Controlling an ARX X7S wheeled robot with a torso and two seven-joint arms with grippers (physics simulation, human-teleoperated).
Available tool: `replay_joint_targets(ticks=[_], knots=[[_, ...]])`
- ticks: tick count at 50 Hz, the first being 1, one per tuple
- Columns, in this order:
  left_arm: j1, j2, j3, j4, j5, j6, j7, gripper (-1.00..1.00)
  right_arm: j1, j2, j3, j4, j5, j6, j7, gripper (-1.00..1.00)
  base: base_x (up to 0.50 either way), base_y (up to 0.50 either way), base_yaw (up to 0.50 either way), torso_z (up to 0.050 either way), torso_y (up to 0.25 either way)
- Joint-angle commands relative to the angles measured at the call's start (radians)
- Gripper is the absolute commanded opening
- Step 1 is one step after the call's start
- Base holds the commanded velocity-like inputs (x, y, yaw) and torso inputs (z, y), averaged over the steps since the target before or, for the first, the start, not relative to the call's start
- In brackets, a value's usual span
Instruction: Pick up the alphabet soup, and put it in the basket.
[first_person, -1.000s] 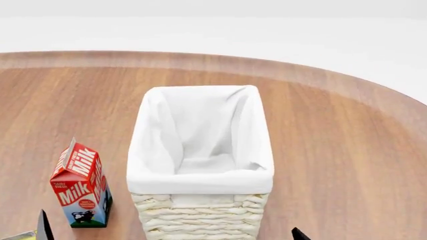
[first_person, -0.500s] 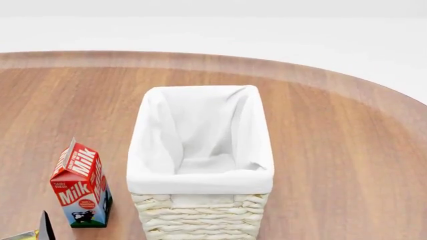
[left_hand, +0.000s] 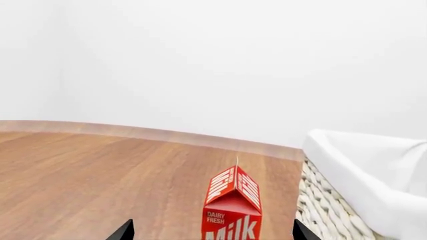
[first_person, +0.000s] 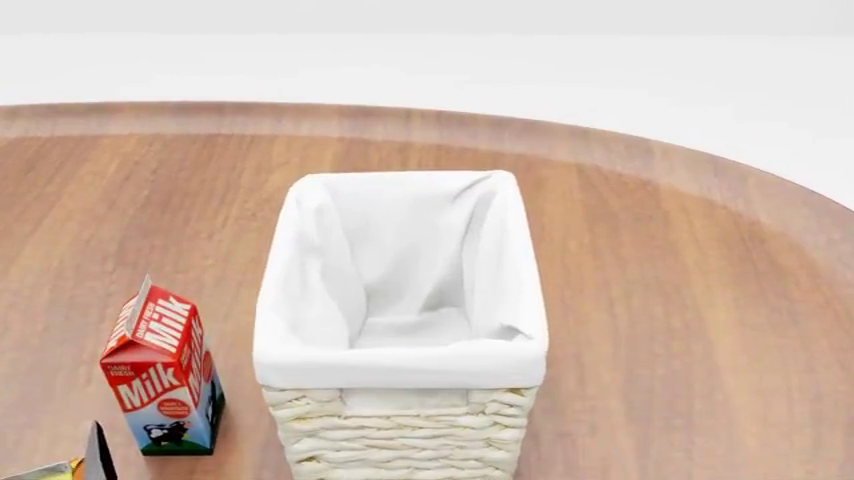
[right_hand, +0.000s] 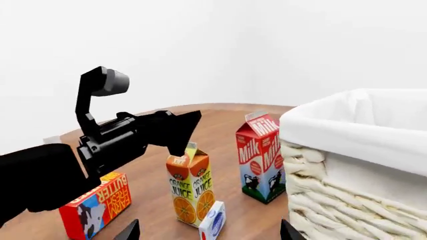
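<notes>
**Both grippers spread wide near the basket; soup can not made out.**
The alphabet soup could not be identified in any view, so its place relative to either gripper cannot be told. The left gripper (left_hand: 212, 233) faced the milk carton (first_person: 163, 375) with its tips wide apart; the right gripper (right_hand: 208, 231) was likewise wide, holding nothing. The basket (first_person: 400, 362), right of the milk on the table (first_person: 667, 300), showed only its white liner inside. An orange juice carton (right_hand: 192, 187) and a butter box (right_hand: 97, 202) stood left of the milk. A small white-and-blue item (right_hand: 212, 222) was cut off.

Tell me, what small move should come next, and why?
Probably lower the right gripper toward the small blue-and-white item, possibly the soup, by the juice carton. Its jaws stand open with that item in line between them, and the basket is empty.
</notes>
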Motion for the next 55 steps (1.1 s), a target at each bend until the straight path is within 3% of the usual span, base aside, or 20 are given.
replay_joint_targets(ticks=[1,16,55], knots=[[-0.005,-0.002,0.007,-0.008,0.001,0.000,-0.002,1.00,-0.003,0.007,-0.029,0.001,-0.064,0.000,-0.002,1.00,0.00,0.00,0.00,0.000,0.000],[-0.007,-0.006,0.013,-0.011,-0.001,0.002,-0.006,1.00,-0.021,-0.010,-0.058,0.036,-0.209,-0.089,0.003,1.00,0.00,0.00,0.00,0.000,0.000],[-0.010,-0.014,0.030,-0.013,-0.001,0.006,-0.017,1.00,-0.030,0.012,-0.117,0.080,-0.251,-0.171,-0.091,1.00,0.00,0.00,0.00,0.000,0.000]])
